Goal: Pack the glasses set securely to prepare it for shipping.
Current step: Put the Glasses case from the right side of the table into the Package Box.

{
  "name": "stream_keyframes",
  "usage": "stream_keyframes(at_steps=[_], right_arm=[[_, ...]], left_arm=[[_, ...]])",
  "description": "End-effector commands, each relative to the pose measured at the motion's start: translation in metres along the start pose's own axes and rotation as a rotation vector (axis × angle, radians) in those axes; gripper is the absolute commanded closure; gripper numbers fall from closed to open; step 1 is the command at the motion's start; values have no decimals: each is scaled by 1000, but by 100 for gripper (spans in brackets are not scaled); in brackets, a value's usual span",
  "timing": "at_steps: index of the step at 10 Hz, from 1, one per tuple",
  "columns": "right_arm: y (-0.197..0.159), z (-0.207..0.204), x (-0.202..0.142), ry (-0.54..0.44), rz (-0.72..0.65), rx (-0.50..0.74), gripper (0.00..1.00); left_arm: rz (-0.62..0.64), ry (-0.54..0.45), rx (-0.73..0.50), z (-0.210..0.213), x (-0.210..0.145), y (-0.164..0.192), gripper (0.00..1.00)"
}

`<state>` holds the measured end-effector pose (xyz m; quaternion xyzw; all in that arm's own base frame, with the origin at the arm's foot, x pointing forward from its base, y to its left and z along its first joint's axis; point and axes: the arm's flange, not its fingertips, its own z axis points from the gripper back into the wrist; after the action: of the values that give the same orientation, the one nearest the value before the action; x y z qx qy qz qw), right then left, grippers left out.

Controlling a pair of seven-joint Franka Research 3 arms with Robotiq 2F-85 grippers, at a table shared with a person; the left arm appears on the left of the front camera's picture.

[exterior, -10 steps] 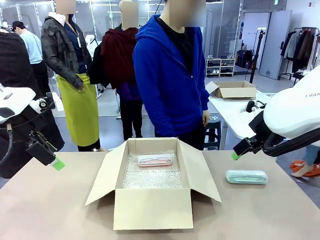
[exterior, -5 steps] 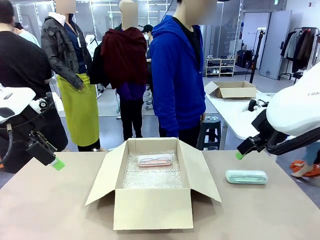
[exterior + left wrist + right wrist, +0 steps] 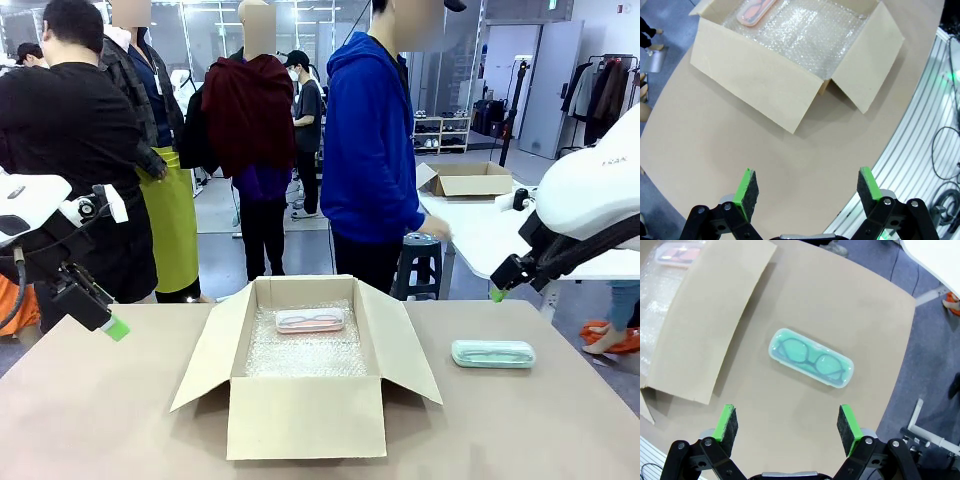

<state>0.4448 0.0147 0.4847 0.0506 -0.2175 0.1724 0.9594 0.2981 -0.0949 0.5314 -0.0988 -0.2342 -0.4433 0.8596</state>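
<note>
Over the last second your right gripper (image 3: 497,295) rose and drew outward, away from the box (image 3: 305,415), and ended above the green case (image 3: 811,364). Its fingers were spread wide and held nothing. The case lay flat on the table (image 3: 120,420) below and slightly ahead of them, its length running roughly along the line from pad to pad, and it had not moved. Your left gripper (image 3: 115,328) kept its place, likewise spread and empty, with the box well ahead of it. The pink case (image 3: 310,320) stayed on the bubble wrap inside the box. By this reading one case was packed, and the right arm was lining up on the second. A wrist turn before descent would probably be needed to pinch across its narrow width.
</note>
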Motion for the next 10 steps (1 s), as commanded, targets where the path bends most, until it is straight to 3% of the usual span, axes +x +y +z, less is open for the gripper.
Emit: stream_keyframes(at_steps=[1,3,4,5,7,8,10], right_arm=[[-9,1,10,6,-52,11,0],[-20,-7,19,13,14,-20,0],[-31,-13,27,55,134,-3,0],[-45,-18,38,109,275,17,0],[-57,-27,49,254,767,150,0],[-58,-31,52,265,949,175,0],[-39,-51,49,281,1172,154,0]], left_arm=[[-1,-14,-6,0,0,1,0],[-1,-14,-6,0,0,1,0],[-1,-14,-6,0,0,1,0],[-1,-14,-6,0,0,1,0],[-1,-14,-6,0,0,1,0],[-1,-14,-6,0,0,1,0],[-1,-14,-6,0,0,1,0]])
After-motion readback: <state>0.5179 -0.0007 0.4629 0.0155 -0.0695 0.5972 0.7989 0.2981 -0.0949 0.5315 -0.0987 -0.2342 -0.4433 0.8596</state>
